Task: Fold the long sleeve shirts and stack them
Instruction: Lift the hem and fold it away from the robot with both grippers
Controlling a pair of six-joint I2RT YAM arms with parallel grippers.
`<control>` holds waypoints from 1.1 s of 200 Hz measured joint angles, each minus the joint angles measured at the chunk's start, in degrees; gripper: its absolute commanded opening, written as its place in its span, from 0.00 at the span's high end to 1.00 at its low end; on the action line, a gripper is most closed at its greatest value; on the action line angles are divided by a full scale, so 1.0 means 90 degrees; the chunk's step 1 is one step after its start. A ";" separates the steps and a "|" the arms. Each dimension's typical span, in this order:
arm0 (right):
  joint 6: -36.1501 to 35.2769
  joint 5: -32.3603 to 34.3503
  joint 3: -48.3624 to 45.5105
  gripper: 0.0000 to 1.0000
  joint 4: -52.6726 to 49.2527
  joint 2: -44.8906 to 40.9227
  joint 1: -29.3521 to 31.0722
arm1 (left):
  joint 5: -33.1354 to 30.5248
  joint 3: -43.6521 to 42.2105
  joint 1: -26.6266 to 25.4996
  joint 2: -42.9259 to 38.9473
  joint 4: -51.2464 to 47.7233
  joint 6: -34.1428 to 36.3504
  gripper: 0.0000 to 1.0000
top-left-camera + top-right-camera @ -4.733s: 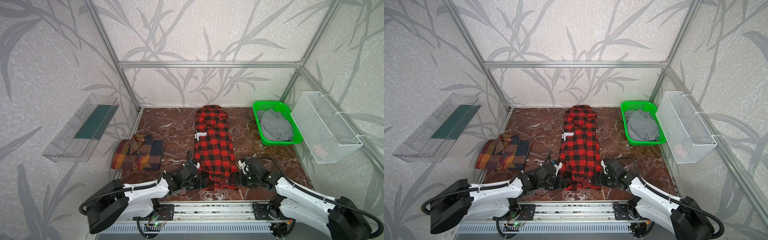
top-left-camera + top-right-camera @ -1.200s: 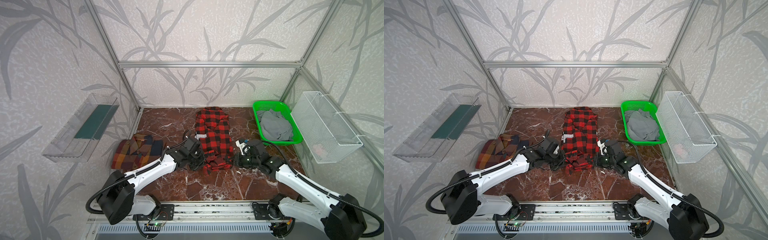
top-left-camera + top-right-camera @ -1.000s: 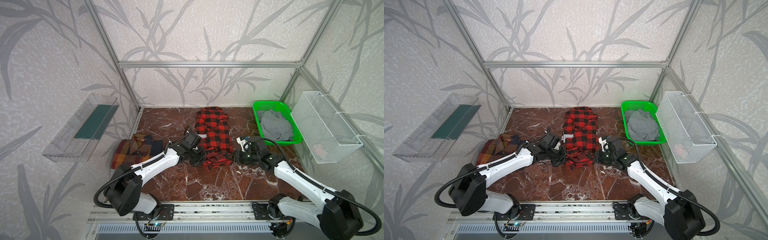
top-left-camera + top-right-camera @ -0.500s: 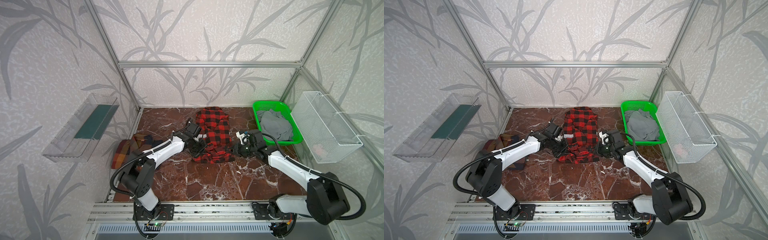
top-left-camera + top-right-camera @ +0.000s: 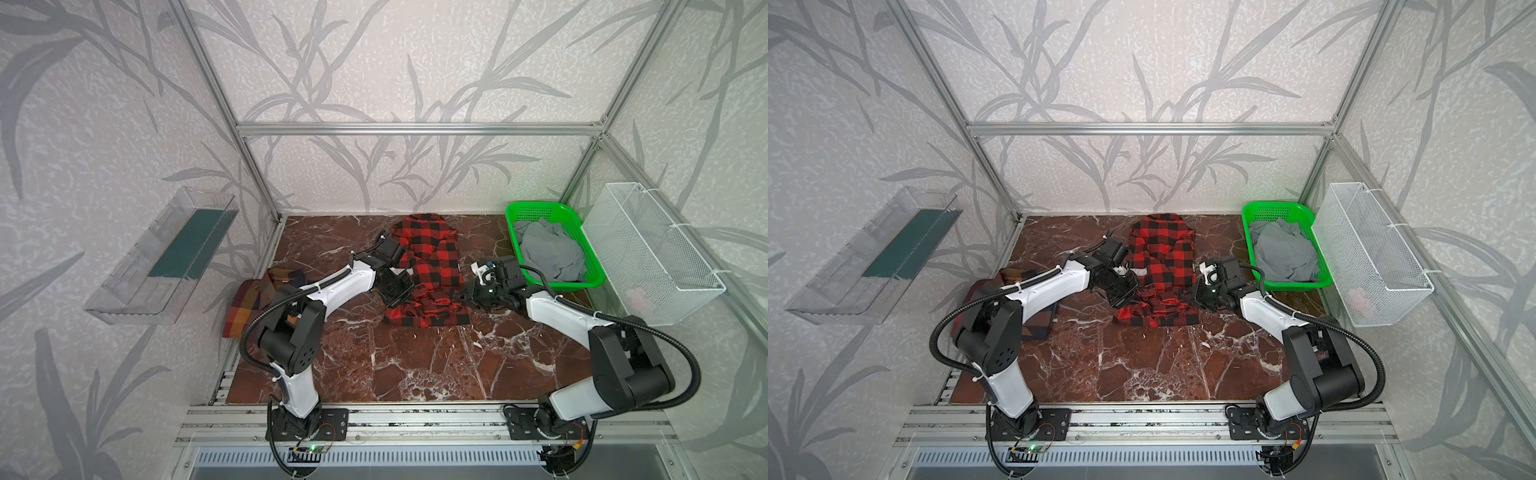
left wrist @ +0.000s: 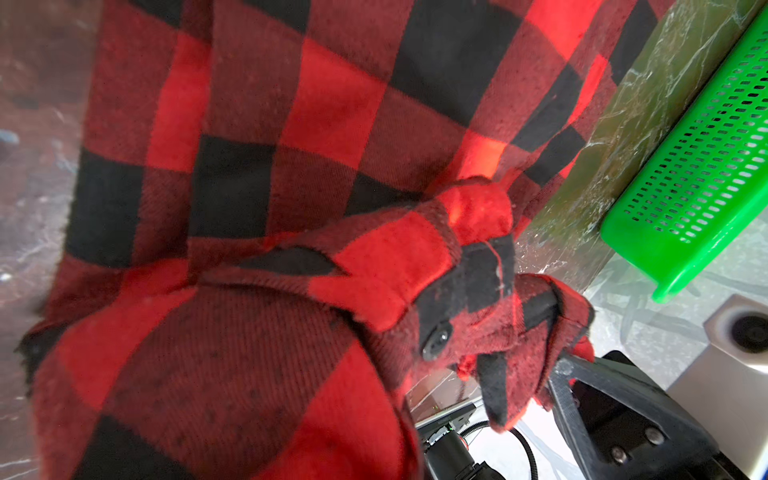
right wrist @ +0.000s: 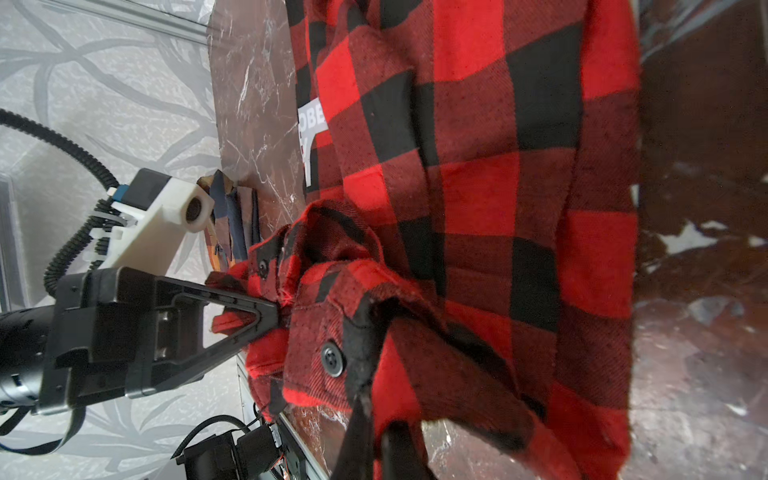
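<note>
- Red-and-black shirt — lay lengthwise down the middle of the marble table, collar end toward the back wall. Its near hem was lifted off the stone and doubled back over the body, with the crease resting on the table in front. Judged mid-fold: the bottom half going over the top half.
- Left gripper — jaws pinched tight on the hem corner on its own side, close by a button, with cloth bunched round the tips.
- Right gripper — likewise clamped hard on the opposite hem corner, the flannel draped over it in its own wrist view.
- Reason for the hold, as it looked from above: one corner per gripper, held apart at about the same height, kept the hem stretched so the flap could land square rather than skewed. The slack between them sagged and wrinkled, so the edge would likely want smoothing.
- Plaid shirt — lay folded at the left edge of the table, partly hidden behind the left arm and well apart from the red one. Probably parked there as the foot of the stack.
- Green basket — stood at the back right corner, holding a grey cloth; neither arm touched it.
- Wire basket on the right wall and clear tray on the left wall — out of play.
</note>
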 measured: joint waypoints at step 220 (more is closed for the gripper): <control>0.0068 0.0437 0.0670 0.59 -0.0124 0.0610 -0.0051 | -0.0005 0.1049 0.0311 0.0542 -0.0996 0.0585 0.45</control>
